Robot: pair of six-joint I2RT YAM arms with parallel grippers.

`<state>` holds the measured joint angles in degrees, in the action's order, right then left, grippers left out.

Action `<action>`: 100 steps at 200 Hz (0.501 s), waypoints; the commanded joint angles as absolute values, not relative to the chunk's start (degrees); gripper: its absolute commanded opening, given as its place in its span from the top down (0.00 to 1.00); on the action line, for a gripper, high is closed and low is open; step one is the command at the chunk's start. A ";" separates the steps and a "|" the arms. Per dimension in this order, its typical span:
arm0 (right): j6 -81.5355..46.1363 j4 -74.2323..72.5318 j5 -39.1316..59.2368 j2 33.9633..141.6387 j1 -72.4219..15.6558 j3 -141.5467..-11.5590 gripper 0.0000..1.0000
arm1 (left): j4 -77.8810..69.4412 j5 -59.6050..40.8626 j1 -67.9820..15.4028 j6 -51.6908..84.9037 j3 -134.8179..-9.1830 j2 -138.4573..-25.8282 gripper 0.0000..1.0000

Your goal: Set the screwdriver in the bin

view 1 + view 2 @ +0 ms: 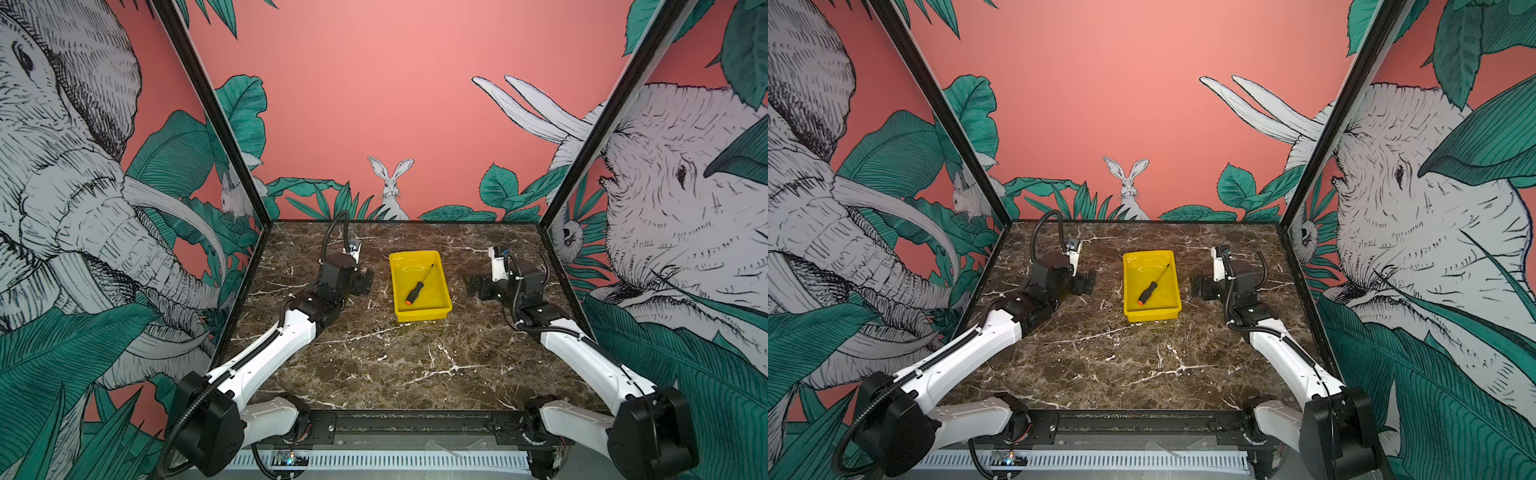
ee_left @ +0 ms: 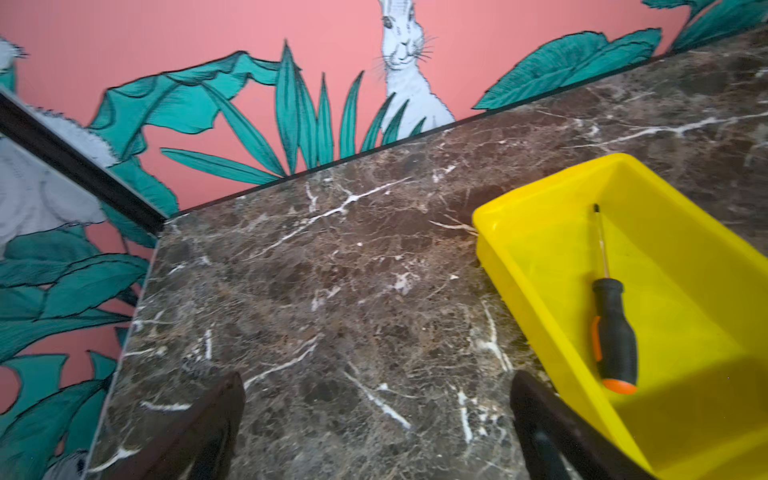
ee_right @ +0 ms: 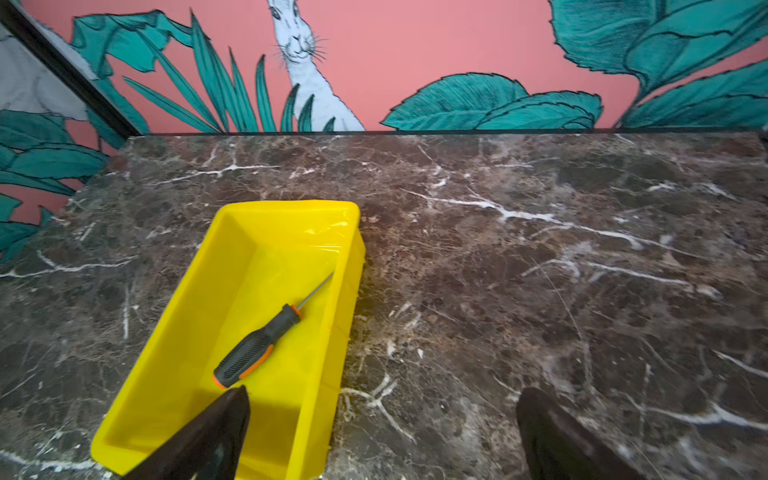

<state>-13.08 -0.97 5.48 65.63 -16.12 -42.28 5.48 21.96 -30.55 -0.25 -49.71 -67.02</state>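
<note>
My left gripper (image 2: 378,376) stands with its fingers spread wide over bare marble table (image 2: 332,291), nothing between them and nothing held; one dark finger (image 2: 536,407) sits just beside the outer wall of the bin (image 2: 519,291). My right gripper (image 3: 383,390) is spread just as wide and empty, one finger (image 3: 216,428) crossing in front of the bin's near end; I cannot tell whether it touches. The screwdriver (image 1: 417,286) lies flat inside the bin, diagonal, orange butt toward the arm bases, shaft tip toward the far right corner. In the wrist views only blurred fingertips show, cut off by the frame edge. In both top views the grippers are small dark shapes on either side of the bin.
</note>
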 commanded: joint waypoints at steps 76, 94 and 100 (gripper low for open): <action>-12.74 7.16 -17.29 58.62 -16.26 -46.52 0.01 | -3.05 22.31 -20.17 -4.35 -39.99 -57.49 0.00; -8.76 1.56 -20.83 57.08 -16.26 -43.75 0.01 | -7.90 24.47 -18.54 -5.54 -36.01 -55.75 0.00; -7.13 0.23 -20.92 56.58 -16.30 -42.76 0.01 | -9.76 24.22 -18.00 -6.76 -34.84 -55.39 0.00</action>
